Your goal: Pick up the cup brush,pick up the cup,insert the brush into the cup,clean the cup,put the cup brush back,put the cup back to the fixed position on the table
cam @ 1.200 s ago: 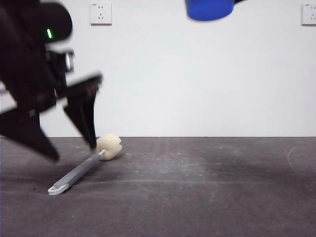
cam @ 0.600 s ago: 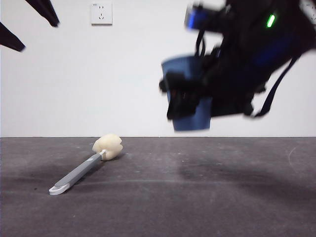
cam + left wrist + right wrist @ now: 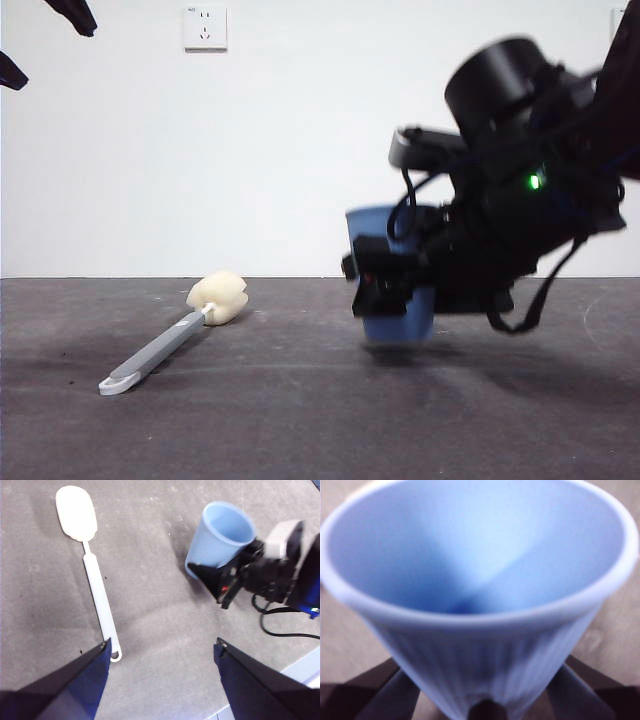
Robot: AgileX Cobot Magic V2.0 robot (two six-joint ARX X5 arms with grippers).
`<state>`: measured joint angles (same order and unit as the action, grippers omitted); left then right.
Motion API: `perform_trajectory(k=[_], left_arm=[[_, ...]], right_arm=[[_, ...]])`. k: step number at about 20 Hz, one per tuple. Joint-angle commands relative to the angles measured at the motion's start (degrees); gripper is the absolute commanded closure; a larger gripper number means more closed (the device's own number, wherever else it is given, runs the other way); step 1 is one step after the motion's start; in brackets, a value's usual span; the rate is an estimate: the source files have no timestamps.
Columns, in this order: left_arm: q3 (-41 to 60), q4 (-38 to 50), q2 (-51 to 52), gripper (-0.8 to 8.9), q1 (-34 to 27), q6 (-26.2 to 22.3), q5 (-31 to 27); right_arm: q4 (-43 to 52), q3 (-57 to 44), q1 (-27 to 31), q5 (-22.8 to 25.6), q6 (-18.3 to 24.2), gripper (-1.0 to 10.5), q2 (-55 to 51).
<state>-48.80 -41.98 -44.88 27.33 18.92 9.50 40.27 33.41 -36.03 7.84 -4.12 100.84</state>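
Pinching the cup [image 3: 392, 285] upright just above the tabletop [image 3: 320, 420], the right gripper [image 3: 385, 285] is on the final put-back step, which calls for release, while the cup brush [image 3: 175, 335] lies flat and the raised left gripper [image 3: 160, 652] has fingers spread.

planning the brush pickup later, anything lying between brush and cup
Nothing: bare table between brush and cup, clearest in the left wrist view.

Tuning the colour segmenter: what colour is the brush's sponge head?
Cream-yellow; the cup brush has its sponge head clearest in the front view.
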Motion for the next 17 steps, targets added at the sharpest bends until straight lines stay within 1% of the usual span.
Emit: perform_trajectory(k=[1, 5, 6, 9, 11, 13, 15, 17], left_arm=[[0.28, 0.31, 0.04, 4.68, 0.13, -1.01, -0.24], [0.28, 0.35, 0.04, 4.67, 0.13, -1.07, -0.44], [0.28, 0.35, 0.04, 4.68, 0.13, -1.07, -0.42], [0.28, 0.35, 0.04, 4.67, 0.11, -1.09, -0.44], [0.28, 0.33, 0.04, 4.68, 0.13, -1.09, -0.42], [0.28, 0.33, 0.04, 4.68, 0.13, -1.09, -0.42], [0.28, 0.28, 0.04, 4.67, 0.13, -1.09, -0.42], [0.28, 0.28, 0.04, 4.68, 0.13, -1.09, -0.42]], right_arm=[[2.51, -0.35, 0.46, -0.57, -0.74, 9.6, 2.10], [1.18, -0.35, 0.59, -1.57, -0.35, 9.6, 2.16], [-0.26, -0.35, 0.63, -1.57, -0.37, 9.3, 2.16], [-4.96, -0.35, 0.63, -1.90, -0.52, 6.6, 2.16], [-6.47, -0.35, 0.63, -1.90, -0.57, 5.5, 2.16], [-7.87, -0.35, 0.63, -1.97, -0.57, 5.2, 2.16], [-9.40, -0.35, 0.63, -1.95, -1.25, 4.4, 2.14], [-10.27, -0.35, 0.63, -1.99, -1.46, 4.3, 2.14]])
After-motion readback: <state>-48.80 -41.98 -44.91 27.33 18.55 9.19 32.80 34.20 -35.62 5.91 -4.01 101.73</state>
